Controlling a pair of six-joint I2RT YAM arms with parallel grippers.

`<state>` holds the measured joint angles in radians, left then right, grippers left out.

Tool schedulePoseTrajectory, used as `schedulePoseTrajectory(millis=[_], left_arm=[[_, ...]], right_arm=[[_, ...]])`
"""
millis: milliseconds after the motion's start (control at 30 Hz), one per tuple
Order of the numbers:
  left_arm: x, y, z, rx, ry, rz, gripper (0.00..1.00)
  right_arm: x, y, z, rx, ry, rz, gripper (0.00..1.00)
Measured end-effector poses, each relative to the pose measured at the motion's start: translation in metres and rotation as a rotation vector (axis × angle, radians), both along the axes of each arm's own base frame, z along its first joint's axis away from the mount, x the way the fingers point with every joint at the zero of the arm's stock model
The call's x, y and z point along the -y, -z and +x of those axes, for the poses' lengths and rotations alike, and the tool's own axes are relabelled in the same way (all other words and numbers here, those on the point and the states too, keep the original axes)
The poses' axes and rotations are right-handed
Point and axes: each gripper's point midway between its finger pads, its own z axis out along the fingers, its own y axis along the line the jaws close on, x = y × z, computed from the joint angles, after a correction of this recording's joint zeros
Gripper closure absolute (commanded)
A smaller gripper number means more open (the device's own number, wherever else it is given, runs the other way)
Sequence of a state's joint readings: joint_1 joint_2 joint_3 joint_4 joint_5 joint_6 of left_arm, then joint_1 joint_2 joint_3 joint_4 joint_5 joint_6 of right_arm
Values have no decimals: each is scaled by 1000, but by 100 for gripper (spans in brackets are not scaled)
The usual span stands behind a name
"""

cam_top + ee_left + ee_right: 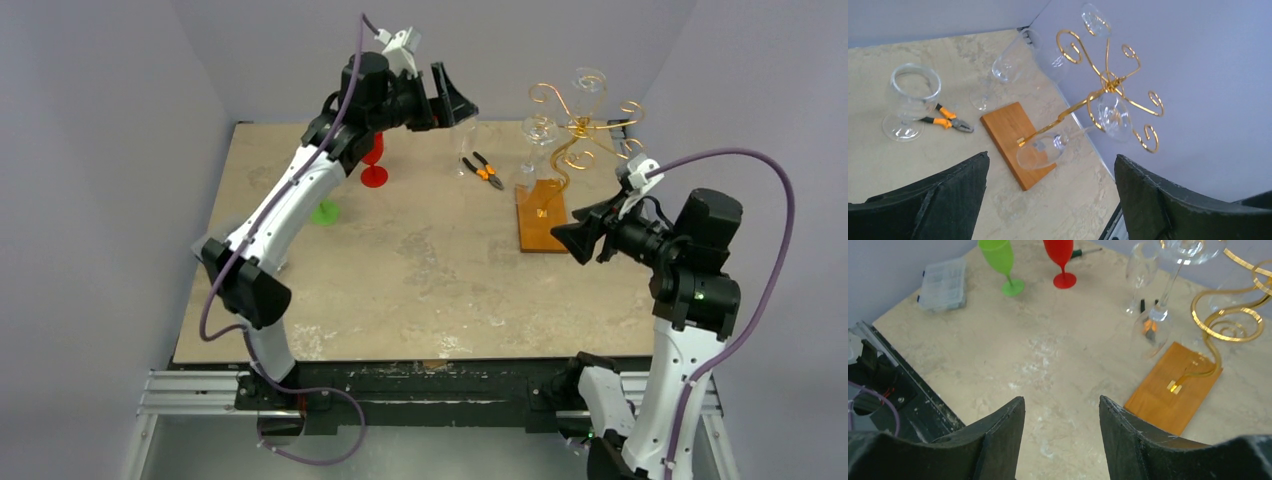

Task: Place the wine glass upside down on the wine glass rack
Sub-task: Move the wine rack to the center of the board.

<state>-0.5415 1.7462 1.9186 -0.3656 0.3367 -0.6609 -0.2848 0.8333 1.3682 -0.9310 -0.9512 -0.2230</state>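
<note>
The wine glass rack (pixel 578 128), gold wire on an orange-brown wooden base (pixel 540 225), stands at the table's back right. It also shows in the left wrist view (pixel 1109 82) and the right wrist view (pixel 1220 322). Clear glasses hang upside down from its arms (pixel 1113 117) (pixel 1152 330). A clear wine glass (pixel 465 148) stands upright left of the rack, beside the pliers (pixel 913 97) (pixel 1143 267). My left gripper (pixel 455 100) is raised above the back of the table, open and empty (pixel 1050 159). My right gripper (pixel 578 240) is open and empty just right of the base (pixel 1060 399).
Orange-handled pliers (pixel 485 170) lie between the standing glass and the rack. A red glass (pixel 375 165) and a green glass (pixel 325 212) stand at the back left, under my left arm. A clear plastic box (pixel 943 285) lies near the left edge.
</note>
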Motion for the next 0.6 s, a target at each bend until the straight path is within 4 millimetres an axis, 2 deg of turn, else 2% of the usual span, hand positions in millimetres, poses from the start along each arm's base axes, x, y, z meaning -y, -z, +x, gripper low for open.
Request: schedulePoseTrajectory(millis=[133, 200, 267, 400, 533, 600], left_arm=[[27, -15, 42, 12, -7, -67, 13], [40, -14, 62, 10, -13, -105, 15], [49, -5, 78, -10, -20, -135, 15], [64, 31, 105, -80, -39, -168, 14], [71, 63, 120, -146, -63, -179, 14], [73, 70, 126, -165, -78, -194, 15]], right_arm=[[1, 37, -2, -74, -26, -24, 46], [3, 58, -1, -113, -41, -37, 47], [4, 77, 1, -154, -54, -43, 47], [9, 113, 5, -219, -67, -66, 47], [14, 132, 12, -206, -84, -110, 47], [17, 138, 17, -180, -96, -137, 47]])
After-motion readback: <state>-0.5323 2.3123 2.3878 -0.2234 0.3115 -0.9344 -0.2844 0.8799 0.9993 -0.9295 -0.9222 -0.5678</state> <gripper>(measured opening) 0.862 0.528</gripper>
